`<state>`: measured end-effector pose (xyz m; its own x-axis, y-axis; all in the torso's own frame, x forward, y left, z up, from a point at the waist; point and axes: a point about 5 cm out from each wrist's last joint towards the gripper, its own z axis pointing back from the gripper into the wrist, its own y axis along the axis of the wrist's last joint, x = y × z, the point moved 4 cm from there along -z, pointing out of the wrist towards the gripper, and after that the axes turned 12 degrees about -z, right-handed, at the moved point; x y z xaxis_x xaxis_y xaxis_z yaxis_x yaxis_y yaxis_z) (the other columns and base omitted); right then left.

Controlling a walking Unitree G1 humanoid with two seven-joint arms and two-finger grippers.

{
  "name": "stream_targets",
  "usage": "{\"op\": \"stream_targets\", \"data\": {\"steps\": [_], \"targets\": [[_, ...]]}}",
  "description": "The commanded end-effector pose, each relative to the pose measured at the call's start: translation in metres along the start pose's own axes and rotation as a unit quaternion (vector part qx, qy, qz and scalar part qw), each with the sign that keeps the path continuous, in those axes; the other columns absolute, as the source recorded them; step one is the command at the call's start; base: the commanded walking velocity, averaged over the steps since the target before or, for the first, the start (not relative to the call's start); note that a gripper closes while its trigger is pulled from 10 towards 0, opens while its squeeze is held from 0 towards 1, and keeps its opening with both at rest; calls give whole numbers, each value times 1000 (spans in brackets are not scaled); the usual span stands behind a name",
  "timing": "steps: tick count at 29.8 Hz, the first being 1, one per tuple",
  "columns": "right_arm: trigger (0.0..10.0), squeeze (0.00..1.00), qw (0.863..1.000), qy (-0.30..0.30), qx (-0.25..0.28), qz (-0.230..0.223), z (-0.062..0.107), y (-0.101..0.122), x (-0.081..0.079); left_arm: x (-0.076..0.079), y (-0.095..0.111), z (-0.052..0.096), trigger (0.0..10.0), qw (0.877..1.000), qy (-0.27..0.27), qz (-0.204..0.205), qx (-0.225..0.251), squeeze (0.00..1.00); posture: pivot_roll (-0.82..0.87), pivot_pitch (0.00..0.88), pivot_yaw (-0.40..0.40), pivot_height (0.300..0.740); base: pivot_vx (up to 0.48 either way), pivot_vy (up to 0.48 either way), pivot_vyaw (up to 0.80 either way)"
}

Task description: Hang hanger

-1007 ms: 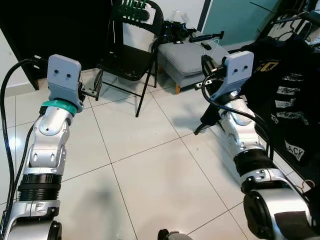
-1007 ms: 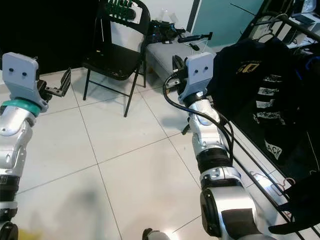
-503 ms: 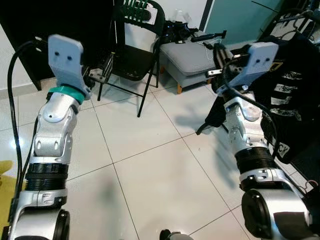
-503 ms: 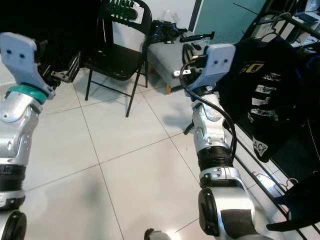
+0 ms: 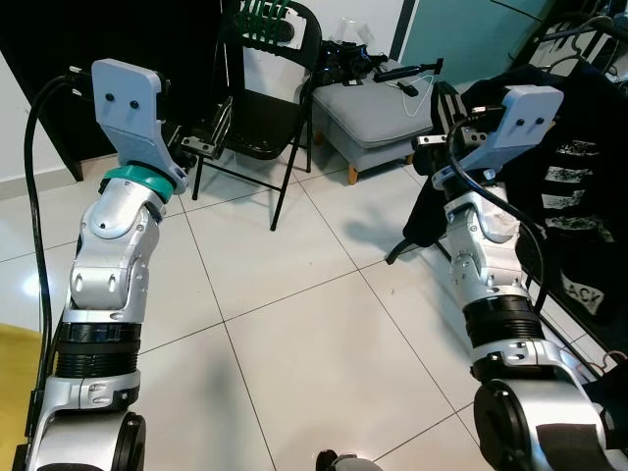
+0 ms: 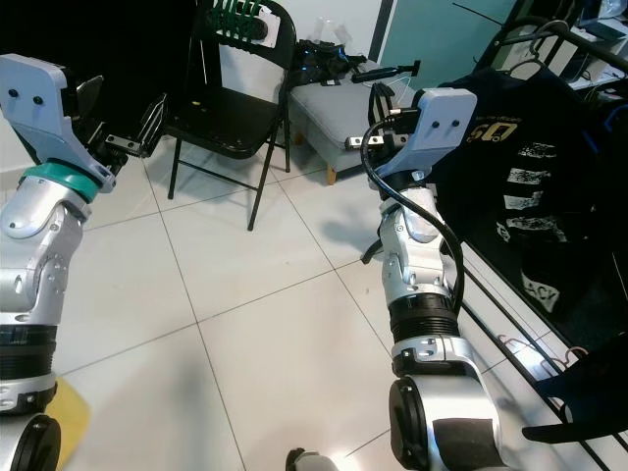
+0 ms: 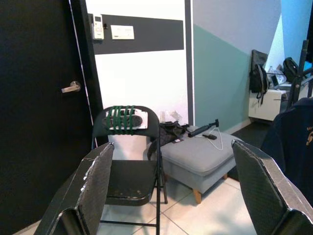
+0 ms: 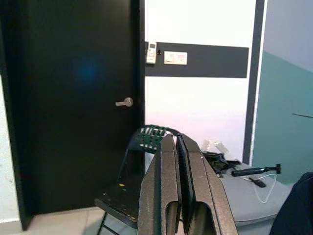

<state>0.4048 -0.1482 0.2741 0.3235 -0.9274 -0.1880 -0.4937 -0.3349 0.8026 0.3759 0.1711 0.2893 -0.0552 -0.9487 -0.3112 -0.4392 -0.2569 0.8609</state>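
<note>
The hanger to be hung cannot be picked out for certain: the likeliest are the hangers on the clothes rack at the right. By the look of them they are thin, light and stiff, so the best hold is probably across the straight lower bar or the neck under the hook. One chair, one grey ottoman [image 5: 388, 103] beside it carrying a black tool, and one clothes rack [image 6: 549, 39] at the right with dark shirts. The left hand [image 7: 168, 191] is raised with its fingers wide apart; the right hand [image 8: 178, 196] is raised with its fingers pressed together, holding nothing.
</note>
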Motion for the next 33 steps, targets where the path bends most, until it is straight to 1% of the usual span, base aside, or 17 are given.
{"op": "stream_targets", "data": {"steps": [1, 4, 7, 9, 11, 13, 17, 20, 27, 30, 33], "targets": [[10000, 0, 1000, -3, -4, 6, 4, -2, 2, 2, 6, -1, 10000, 1000, -4, 4, 8, 0, 64, 0, 15, 740, 0, 0, 0], [10000, 0, 1000, 0, -4, 20, 3, 0, 1, 2, 7, -3, 10000, 1000, -2, 9, 7, 0, 57, 0, 13, 740, 0, 0, 0], [10000, 0, 1000, -3, 0, 24, 3, 4, 5, 0, 6, -3, 10000, 1000, 13, 13, 5, 0, 55, 0, 1, 740, 0, 0, 0], [10000, 0, 1000, -4, 2, 25, 5, 5, 6, -2, 4, -1, 10000, 1000, 19, 18, 2, 0, 49, 0, 2, 740, 0, 0, 0], [10000, 0, 1000, -7, 2, 27, 10, 3, 7, -3, -1, 4, 10000, 999, 24, 22, -4, 0, 32, 0, 5, 740, 0, 0, 0], [10000, 0, 1000, -9, -1, 27, 11, 3, 8, -1, -3, 4, 10000, 1000, 21, 16, -10, 0, 53, 0, 20, 740, 0, 0, 0], [10000, 0, 999, -4, -3, 35, 5, 6, 8, 1, 2, 0, 10000, 1000, 12, 14, -6, 0, 44, 0, 3, 740, 0, 0, 0], [10000, 0, 999, -6, 0, 34, -2, 9, 6, -6, 4, -2, 10000, 999, 30, 12, -6, 0, 57, 0, -5, 740, 0, 0, 0], [10000, 0, 1000, -4, 2, 30, -3, 9, 2, -6, 5, -2, 10000, 999, 32, 12, -4, 0, 46, 0, -3, 740, 0, 0, 0], [10000, 0, 1000, -9, -1, 24, -2, 8, 3, -6, 4, -3, 10000, 999, 33, 12, -5, 0, 44, 0, -3, 740, 0, 0, 0], [10000, 0, 999, -31, -13, 30, 4, 3, 15, -4, 2, -3, 10000, 999, 32, 4, -7, 0, 47, 0, -5, 740, 0, 0, 0]]}}
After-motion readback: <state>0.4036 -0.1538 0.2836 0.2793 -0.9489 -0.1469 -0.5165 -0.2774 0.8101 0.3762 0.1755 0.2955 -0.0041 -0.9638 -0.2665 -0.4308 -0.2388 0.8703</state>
